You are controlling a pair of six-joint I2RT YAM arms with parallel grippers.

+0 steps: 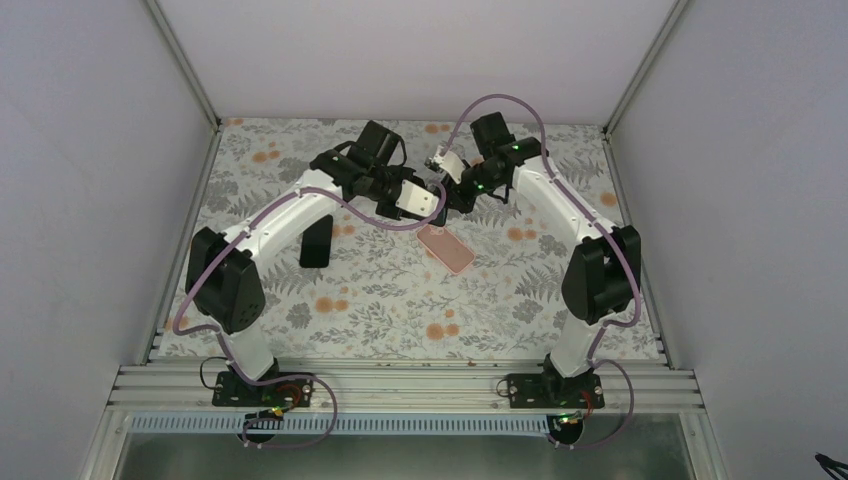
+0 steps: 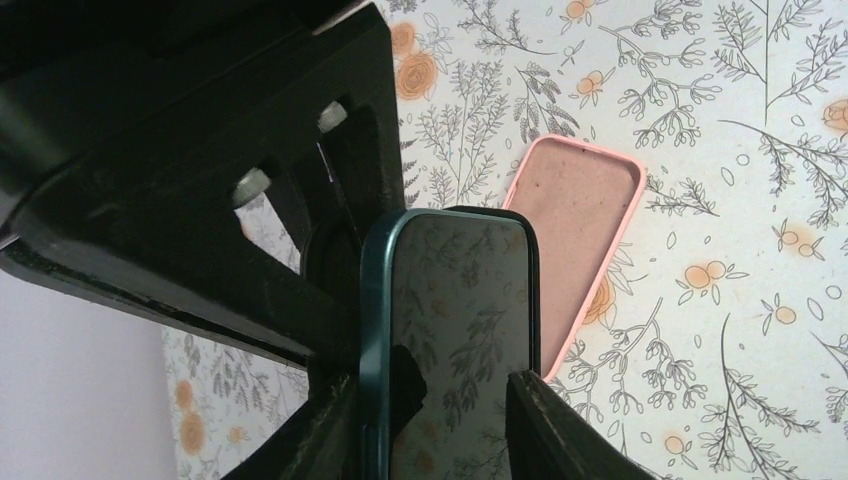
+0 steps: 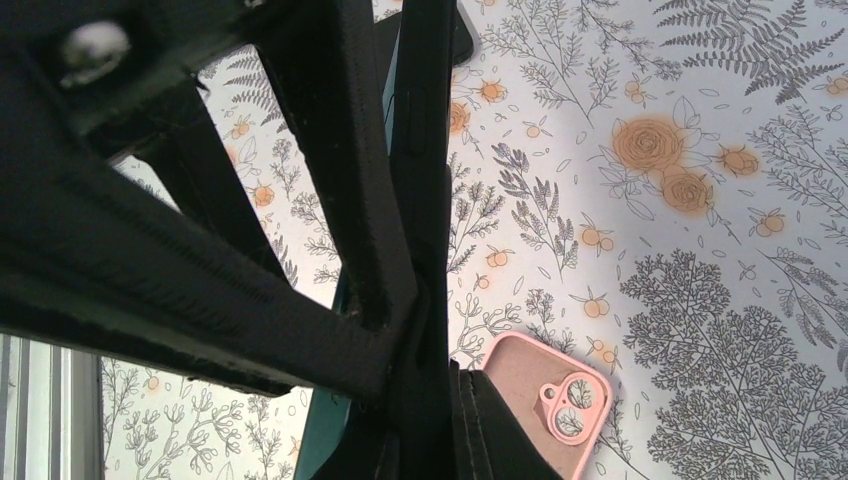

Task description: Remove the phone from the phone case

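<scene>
The teal-edged phone with a dark, mirror-like glass face is still partly in a black case and held in the air between both arms, above the flower-patterned desk. The pink rubbery-looking phone case lies empty on the desk just beyond it, hollow side up, its camera cut-out showing in the right wrist view.

The left fingers are part open near the phone's lower end and do not clamp it across its width. The right fingers are pinched closed on the black case seen edge-on.

The phone looks like a stiff, fairly dense slab. Its glass face is probably slick and would crack if dropped, so the metal side rails are likely the safest hold, with the pads squarely across the width and not on a corner. A pinch on the flat faces may slip more easily. The pink case, by contrast, looks light and bendy, and should stay put where it lies
</scene>
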